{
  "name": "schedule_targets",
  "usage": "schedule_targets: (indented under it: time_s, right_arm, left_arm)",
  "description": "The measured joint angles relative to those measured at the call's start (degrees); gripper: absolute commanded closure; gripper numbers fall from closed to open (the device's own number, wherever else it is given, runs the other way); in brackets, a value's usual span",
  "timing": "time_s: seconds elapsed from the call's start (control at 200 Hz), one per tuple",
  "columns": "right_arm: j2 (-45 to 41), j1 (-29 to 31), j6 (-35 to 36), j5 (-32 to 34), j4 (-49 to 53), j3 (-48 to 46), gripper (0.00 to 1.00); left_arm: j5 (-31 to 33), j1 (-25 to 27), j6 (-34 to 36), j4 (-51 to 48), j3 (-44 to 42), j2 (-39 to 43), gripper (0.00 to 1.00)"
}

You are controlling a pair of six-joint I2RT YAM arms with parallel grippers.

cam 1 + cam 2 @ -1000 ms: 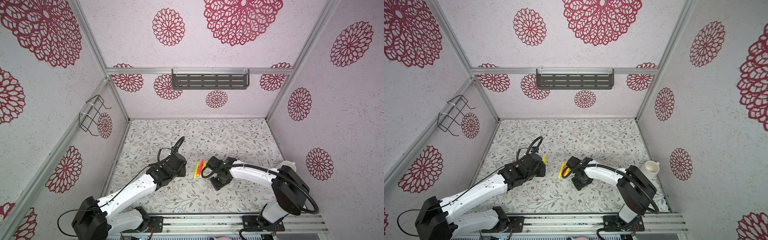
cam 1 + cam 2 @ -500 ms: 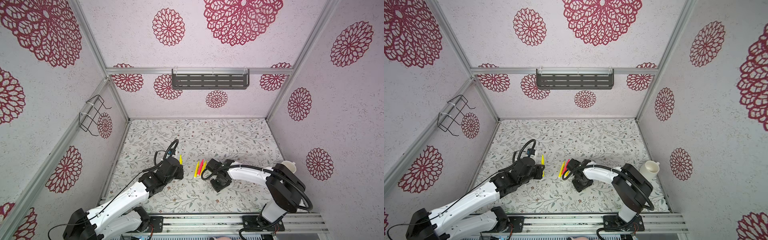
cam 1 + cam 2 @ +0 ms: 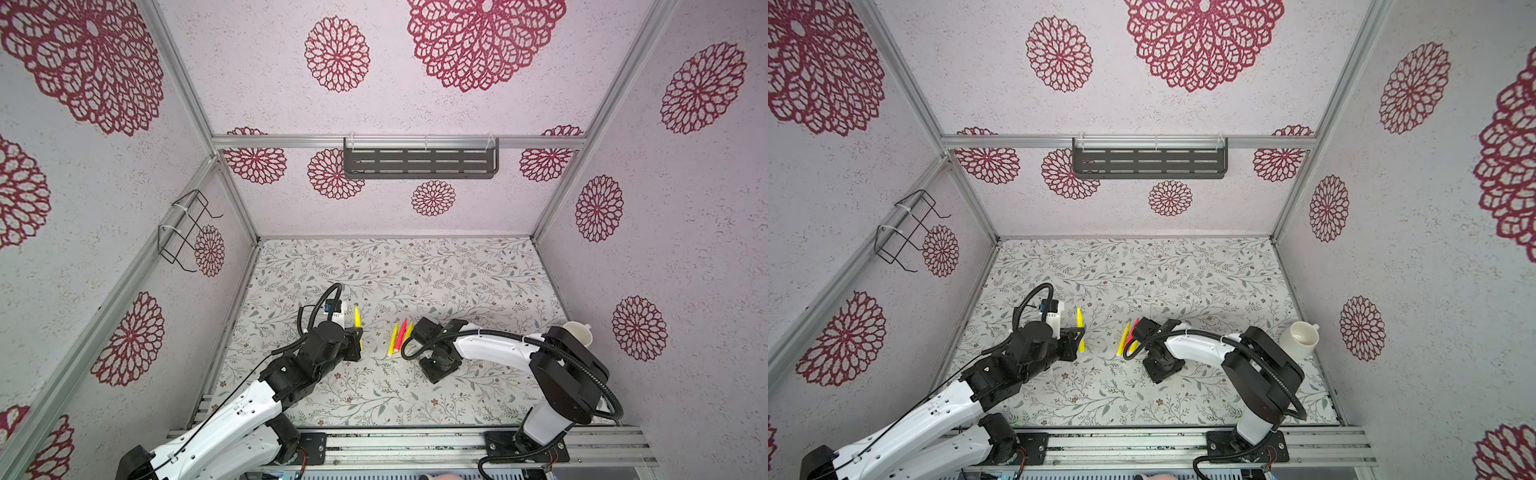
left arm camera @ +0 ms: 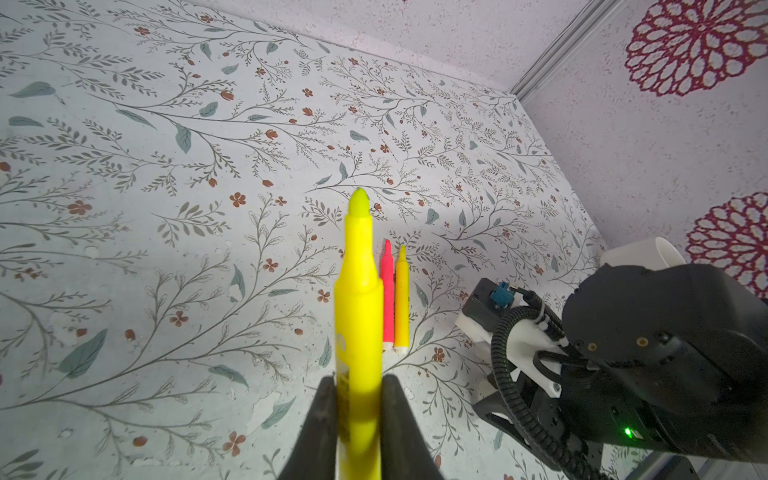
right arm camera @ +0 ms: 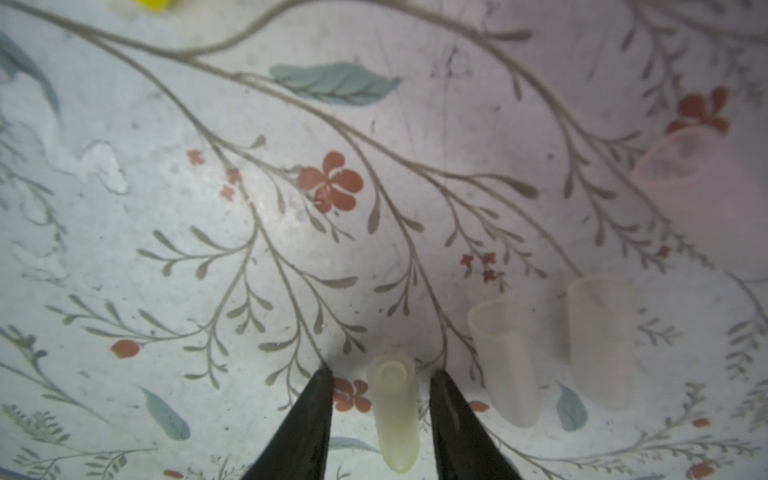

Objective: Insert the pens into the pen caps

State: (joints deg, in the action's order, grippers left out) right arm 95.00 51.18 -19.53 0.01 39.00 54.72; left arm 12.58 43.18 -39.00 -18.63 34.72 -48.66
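Since a second ago the left arm has risen a little. The held yellow pen [image 3: 356,318] now shows clear of the wrist in both top views (earlier the arm mostly hid it). The right arm has barely shifted, and the three loose pens lie where they lay.

The left gripper [image 4: 359,380] is clamped on the held yellow pen [image 4: 359,291] low on its barrel. The pen is bright yellow and uncapped. It steps down to a narrow neck and a rounded point that aims at the far wall above the table [image 3: 415,270].

The red-pink pen [image 4: 387,291] and a yellow pen [image 4: 401,299] lie side by side on the table, touching. The third pen [image 3: 392,338] lies just beside them.

The right gripper [image 5: 382,374] stands apart, its fingers either side of a pale, translucent pen cap [image 5: 395,411] with a gap on each side. This short tube lies on the table. Two clearer caps [image 5: 505,361] lie just beside it, and a pinkish cap [image 5: 681,158] sits further off, blurred.
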Motion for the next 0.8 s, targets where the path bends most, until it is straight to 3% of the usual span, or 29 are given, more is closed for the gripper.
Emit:
schedule_targets:
  time_s: [0.595, 0.801]
  right_arm:
    - [0.0, 0.98, -1.18, 0.28, 0.26, 0.02, 0.79]
    - [0.04, 1.09, -1.36, 0.46, 1.14, 0.57, 0.82]
  left_arm:
    - [0.17, 0.0, 0.24, 0.0, 0.0, 0.72, 1.0]
    - [0.22, 0.0, 0.76, 0.13, 0.0, 0.76, 1.0]
